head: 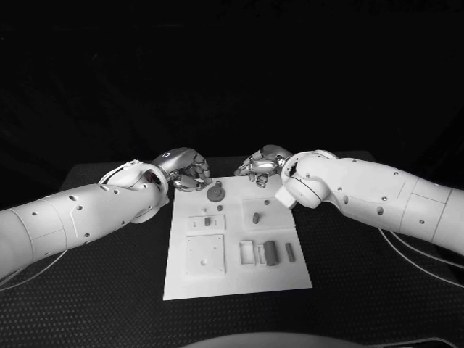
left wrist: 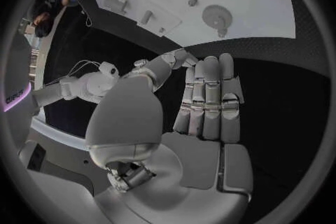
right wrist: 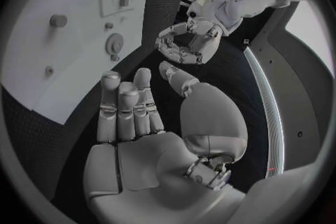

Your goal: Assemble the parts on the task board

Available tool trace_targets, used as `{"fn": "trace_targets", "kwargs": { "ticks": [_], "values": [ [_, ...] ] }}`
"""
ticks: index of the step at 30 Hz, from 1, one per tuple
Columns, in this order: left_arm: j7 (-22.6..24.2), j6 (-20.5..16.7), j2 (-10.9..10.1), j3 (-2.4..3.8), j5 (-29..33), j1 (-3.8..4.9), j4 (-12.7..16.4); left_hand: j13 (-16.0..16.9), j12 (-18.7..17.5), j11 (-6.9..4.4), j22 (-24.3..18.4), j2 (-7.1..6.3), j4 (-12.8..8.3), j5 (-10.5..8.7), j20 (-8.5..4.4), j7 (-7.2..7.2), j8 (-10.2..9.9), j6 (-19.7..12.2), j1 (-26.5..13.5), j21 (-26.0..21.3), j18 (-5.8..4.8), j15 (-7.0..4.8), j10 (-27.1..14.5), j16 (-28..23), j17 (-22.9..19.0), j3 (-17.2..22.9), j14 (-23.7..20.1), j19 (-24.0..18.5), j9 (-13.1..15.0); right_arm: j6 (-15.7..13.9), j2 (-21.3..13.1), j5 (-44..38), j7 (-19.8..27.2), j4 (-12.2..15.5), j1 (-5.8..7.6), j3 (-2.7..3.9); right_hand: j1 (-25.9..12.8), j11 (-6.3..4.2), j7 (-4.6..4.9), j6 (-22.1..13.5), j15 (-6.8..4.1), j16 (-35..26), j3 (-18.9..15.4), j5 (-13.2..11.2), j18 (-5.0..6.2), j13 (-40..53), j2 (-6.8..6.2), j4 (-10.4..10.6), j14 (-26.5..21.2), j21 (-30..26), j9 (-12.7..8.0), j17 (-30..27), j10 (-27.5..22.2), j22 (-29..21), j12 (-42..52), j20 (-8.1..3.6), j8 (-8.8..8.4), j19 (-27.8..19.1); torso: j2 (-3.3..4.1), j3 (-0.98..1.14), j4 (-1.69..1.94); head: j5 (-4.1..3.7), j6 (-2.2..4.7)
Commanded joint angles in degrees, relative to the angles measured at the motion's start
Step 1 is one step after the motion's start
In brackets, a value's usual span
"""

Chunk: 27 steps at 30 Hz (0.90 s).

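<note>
Left hand (head: 186,168) and right hand (head: 262,164) hover past the task board's (head: 235,279) far edge, fingers apart, holding nothing. A round toothed part (head: 217,194) lies just inside that edge (other small parts (head: 271,253) sit nearer) on the white board.

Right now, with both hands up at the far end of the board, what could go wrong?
1. The left robot hand and right robot hand sit close together at the task board's far edge; reaching in at once, they may collide.
2. The round gear-like part lies loose just below them, so a careless approach could knock it.
3. Both hands are empty; small parts may slip on pickup.
</note>
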Motion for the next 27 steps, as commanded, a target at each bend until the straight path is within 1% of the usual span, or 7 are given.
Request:
{"fn": "trace_targets", "kwargs": {
  "ticks": [1,5,9,12,18,23,27],
  "values": [
    [-0.6,-0.5,0.0,0.04,0.3,0.17,1.1,0.1,-0.3,0.23,0.1,0.3,-0.3,0.36,-0.08,0.32,-0.3,0.1,0.2,0.1,0.02,-0.05,0.2,-0.2,0.1,0.1,0.5,0.5,0.1,1.5,0.6,9.2,-1.0,-0.4,-0.39,-0.15,-1.0,0.29,0.75,-1.5,0.21,-0.4,-0.5,0.1,1.67,0.1,-0.29,-0.1,-0.5,-0.4,-0.3,0.1,-0.9,0.5,-0.1,-0.17,-0.73,-0.4,-0.22,-0.04,0.2,0.02,-0.17],
    [-0.6,-0.5,0.1,0.03,0.3,0.17,1.8,0.1,-0.3,0.23,0.1,0.33,-0.3,0.36,-0.08,0.32,-0.3,0.1,0.2,0.1,0.02,-0.06,0.2,-0.2,0.1,0.1,0.6,0.5,0.1,1.5,1.4,9.5,-0.9,-0.7,-0.85,-0.24,-2.3,1.1,1.59,-3.7,1.0,-0.8,-0.8,0.1,1.67,0.5,-1.33,0.0,-1.4,-1.0,-0.9,0.0,-2.0,0.4,0.1,0.22,-1.97,-1.1,-0.06,0.08,0.17,0.18,-0.18],
    [-0.7,-0.1,0.1,0.03,0.3,0.17,2.3,0.2,-0.4,0.22,0.1,0.32,-0.3,0.36,-0.1,0.32,-0.3,0.1,0.2,0.1,0.03,-0.07,0.2,-0.2,0.1,0.1,0.6,0.6,0.2,1.9,1.7,10.1,-0.9,-0.4,-1.01,-0.9,-2.8,1.19,1.68,-3.8,1.1,-0.8,-0.9,0.0,1.67,0.6,-1.41,0.2,-1.6,-1.0,-0.9,0.0,-2.2,0.4,0.2,0.32,-1.98,-1.3,-0.02,0.07,0.11,0.27,-0.27],
    [-0.7,-0.1,0.1,0.02,0.3,0.17,2.5,0.3,-0.4,0.2,0.2,0.23,-0.4,0.37,-0.13,0.31,-0.3,0.1,0.3,0.0,0.05,-0.1,0.2,-0.2,0.2,0.2,0.6,0.6,0.2,1.6,2.2,10.4,-0.6,-0.7,-1.14,-1.07,-3.0,1.21,1.7,-3.8,1.13,-0.8,-1.0,0.0,1.67,0.7,-1.42,0.3,-1.7,-1.1,-0.9,0.0,-2.3,0.4,0.3,0.37,-1.95,-1.3,0.02,0.09,0.06,0.32,-0.25],
    [-0.8,0.0,0.2,0.02,0.2,0.17,2.8,0.3,-0.4,0.2,0.2,0.27,-0.4,0.37,-0.13,0.31,-0.4,0.1,0.3,0.0,0.05,-0.11,0.2,-0.3,0.3,0.2,0.7,0.6,0.2,1.9,2.1,11.2,0.1,-0.2,-1.28,-1.09,-3.5,1.2,1.68,-3.6,1.12,-0.7,-1.2,0.0,1.67,0.8,-1.35,0.4,-1.7,-1.1,-0.9,0.1,-2.4,0.4,0.6,0.41,-1.82,-1.3,0.06,0.16,0.19,0.38,-0.28],
    [-0.8,0.1,0.2,0.02,0.2,0.17,3.1,0.4,-0.5,0.19,0.3,0.29,-0.5,0.37,-0.13,0.31,-0.4,0.2,0.3,0.0,0.05,-0.11,0.2,-0.3,0.3,0.2,0.7,0.6,0.3,1.5,2.2,10.7,-0.2,-0.5,-1.28,-1.09,-3.5,1.18,1.66,-3.6,1.1,-0.7,-1.2,0.0,1.67,0.8,-1.14,0.3,-1.8,-1.1,-0.9,0.1,-2.5,0.4,0.7,0.41,-1.8,-1.3,0.12,0.07,0.07,0.38,-0.26],
    [-1.0,0.5,0.3,0.02,0.2,0.17,2.7,0.4,-0.5,0.19,0.3,0.31,-0.5,0.37,-0.14,0.31,-0.4,0.2,0.3,0.0,0.05,-0.12,0.2,-0.3,0.3,0.2,0.7,0.7,0.3,0.9,1.8,9.4,-0.2,-0.9,-1.28,-1.09,-3.4,1.13,1.6,-3.4,1.05,-0.7,-1.3,0.0,1.67,0.9,-0.78,0.1,-1.8,-1.0,-0.9,0.1,-2.5,0.5,0.8,0.38,-1.66,-1.4,0.1,0.16,0.14,0.46,-0.28]
  ]
}}
